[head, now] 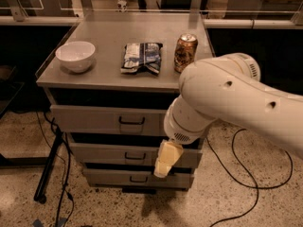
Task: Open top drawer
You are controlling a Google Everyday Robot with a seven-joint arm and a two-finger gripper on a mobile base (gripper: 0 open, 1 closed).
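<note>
The top drawer [90, 119] is a wide grey metal front just under the cabinet top, with a small black pull handle [131, 121] at its centre. It looks closed, with a dark gap above it. My gripper [168, 159] shows as a cream-coloured tip hanging below the big white arm [222, 98]. It is in front of the middle drawer's right part, below and to the right of the top handle, and does not touch it. The arm hides the right end of the top drawer.
Two more grey drawers sit below, the middle one [109, 154] and the bottom one [113, 178]. On the cabinet top stand a white bowl [75, 56], a chip bag [141, 57] and a can [185, 52]. A black stand leg [47, 174] and cables [246, 183] are on the floor.
</note>
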